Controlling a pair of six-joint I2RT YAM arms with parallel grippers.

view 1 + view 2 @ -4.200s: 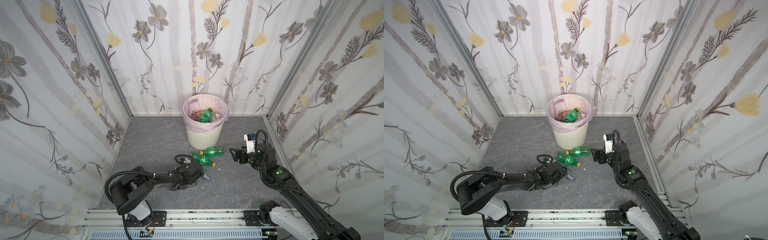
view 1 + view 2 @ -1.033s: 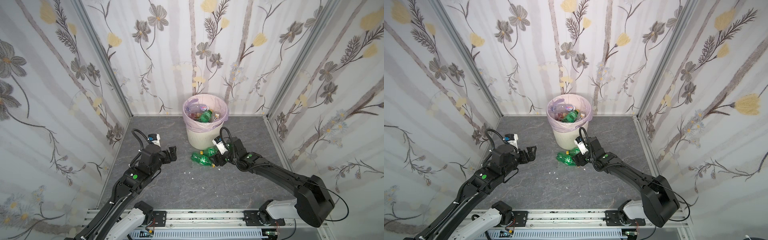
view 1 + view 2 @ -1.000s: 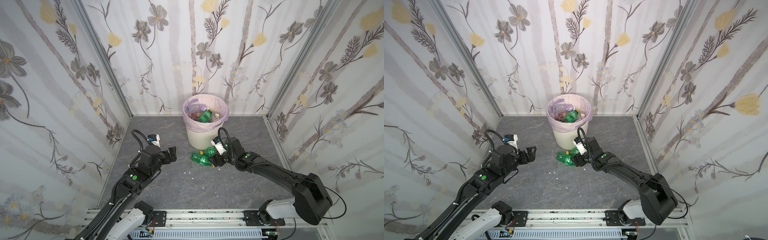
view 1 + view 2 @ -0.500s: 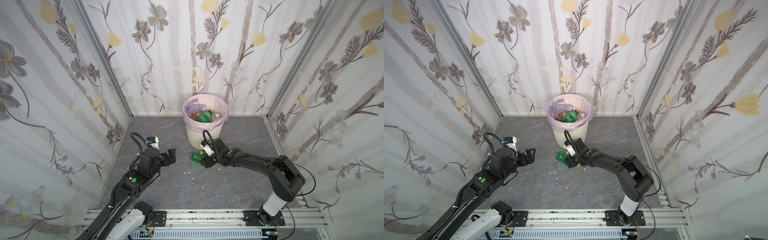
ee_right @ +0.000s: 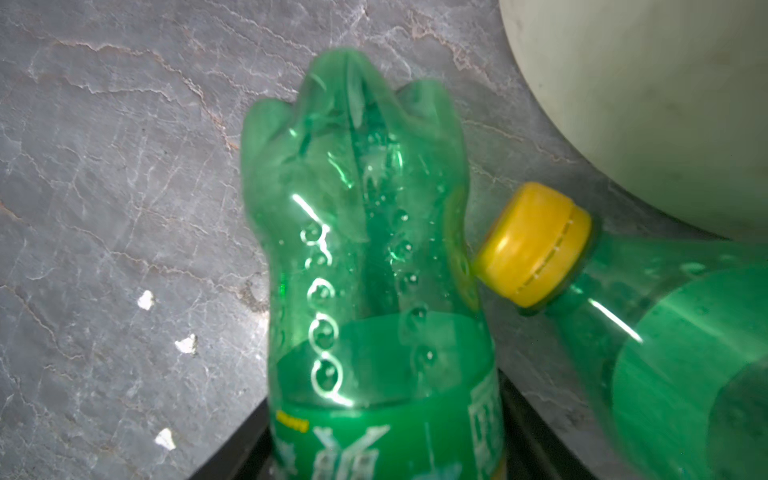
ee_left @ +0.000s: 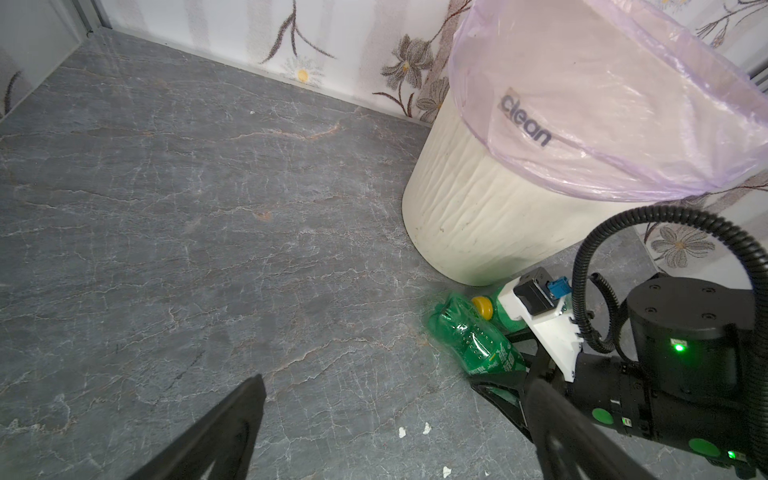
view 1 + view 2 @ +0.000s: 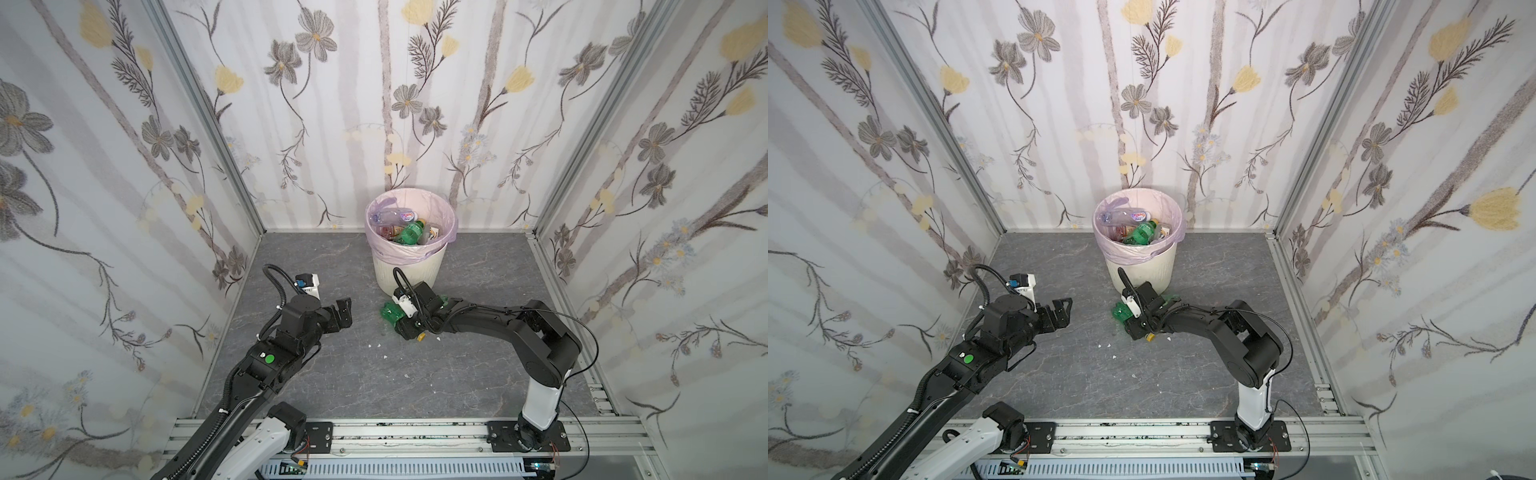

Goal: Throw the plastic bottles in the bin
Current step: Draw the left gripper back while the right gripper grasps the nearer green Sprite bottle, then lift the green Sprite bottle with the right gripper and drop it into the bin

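Green bottle (image 5: 365,249) lies just beside the bin (image 7: 409,270), gripped by the right pincer (image 6: 509,361); the left pincer (image 7: 341,313) stands wide open.

The left arm (image 7: 253,374) and right arm (image 7: 478,320) are black with white bases (image 7: 538,405). A bumpy black cable (image 7: 276,278) loops by each wrist. Green stickers (image 7: 270,358) dot them. The left gripper (image 7: 344,314) is black.

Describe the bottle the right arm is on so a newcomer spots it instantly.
Start at the cream bin with the pink liner by the back wall and look at the floor just before it. It's the green bottle in the right hand, farther from the bin; the other green bottle aims its yellow cap at its side.
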